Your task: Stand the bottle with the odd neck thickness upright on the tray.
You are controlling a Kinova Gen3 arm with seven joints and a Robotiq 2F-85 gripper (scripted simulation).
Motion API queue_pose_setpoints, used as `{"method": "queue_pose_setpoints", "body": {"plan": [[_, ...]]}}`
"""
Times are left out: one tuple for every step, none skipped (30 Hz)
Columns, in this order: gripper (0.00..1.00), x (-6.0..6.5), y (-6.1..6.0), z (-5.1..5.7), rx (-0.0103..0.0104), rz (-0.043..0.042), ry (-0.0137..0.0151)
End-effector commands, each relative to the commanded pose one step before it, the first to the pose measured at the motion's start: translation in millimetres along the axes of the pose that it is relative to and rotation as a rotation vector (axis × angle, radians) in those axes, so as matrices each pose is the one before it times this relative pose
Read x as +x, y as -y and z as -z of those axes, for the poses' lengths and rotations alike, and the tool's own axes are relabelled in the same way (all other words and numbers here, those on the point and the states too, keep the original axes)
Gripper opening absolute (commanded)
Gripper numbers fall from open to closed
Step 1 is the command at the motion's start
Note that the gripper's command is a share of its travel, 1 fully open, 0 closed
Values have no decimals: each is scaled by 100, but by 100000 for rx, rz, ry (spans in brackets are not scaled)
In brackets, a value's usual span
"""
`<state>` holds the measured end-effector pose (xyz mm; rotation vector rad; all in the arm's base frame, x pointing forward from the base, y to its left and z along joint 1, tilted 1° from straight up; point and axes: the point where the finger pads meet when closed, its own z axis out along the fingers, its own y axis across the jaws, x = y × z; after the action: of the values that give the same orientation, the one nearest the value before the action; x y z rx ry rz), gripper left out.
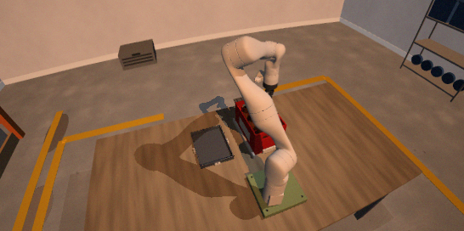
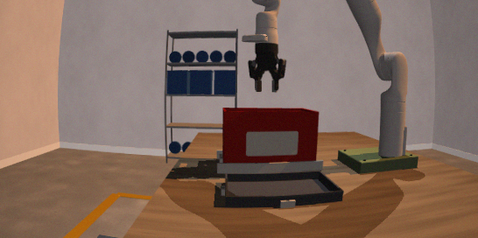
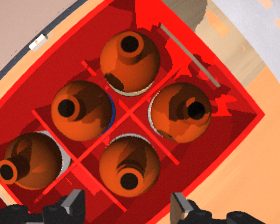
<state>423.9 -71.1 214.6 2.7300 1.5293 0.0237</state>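
Note:
The red crate (image 2: 270, 135) stands on the wooden table; the arm partly hides it in the top view (image 1: 260, 132). In the wrist view the crate (image 3: 134, 112) holds several brown bottles upright in divided cells: one at the top (image 3: 130, 62), one at the left (image 3: 79, 110), one at the right (image 3: 179, 112), one at the bottom middle (image 3: 128, 164) and one at the far left (image 3: 27, 160). My gripper (image 2: 267, 81) hangs open and empty well above the crate; its fingers show at the bottom of the wrist view (image 3: 127, 205). The dark tray (image 1: 211, 146) (image 2: 277, 189) lies beside the crate.
The arm's green base plate (image 1: 276, 193) sits near the table's front edge. A metal shelf with blue boxes and balls (image 2: 201, 95) stands behind the table. A brown box (image 1: 137, 54) sits on the floor by the far wall.

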Motion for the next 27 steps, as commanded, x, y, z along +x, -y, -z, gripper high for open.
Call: {"method": "queue_pose_setpoints", "body": {"plan": [[64,-17,-16,-15,-56,-48,-32],[64,0,0,0,0,0,0],[64,0,0,-45,1,0,0],[64,0,0,-52,1,0,0],[64,0,0,-59,1,0,0],[64,0,0,-66,1,0,0],[64,0,0,-73,1,-1,0],[64,0,0,-80,1,0,0],[64,0,-1,-86,0,1,-1],[64,0,-1,-93,0,0,0],[64,0,0,-99,0,0,0],[64,0,0,-104,0,-1,1],[64,0,0,-110,0,0,0],[64,1,-1,-115,0,1,-1],[64,0,-1,-120,0,0,0],[64,0,0,-124,0,-1,1],[64,0,-1,-127,0,0,0],[64,0,0,0,0,0,0],[64,0,0,0,0,0,0],[64,1,-1,-131,0,1,-1],[64,0,-1,-133,0,0,0],[64,-1,0,-135,0,-1,1],[64,0,-1,-136,0,0,0],[64,0,-1,-137,0,1,-1],[64,0,-1,-137,0,0,0],[64,-1,0,-137,0,-1,1],[64,1,-1,-136,0,1,-1]]}}
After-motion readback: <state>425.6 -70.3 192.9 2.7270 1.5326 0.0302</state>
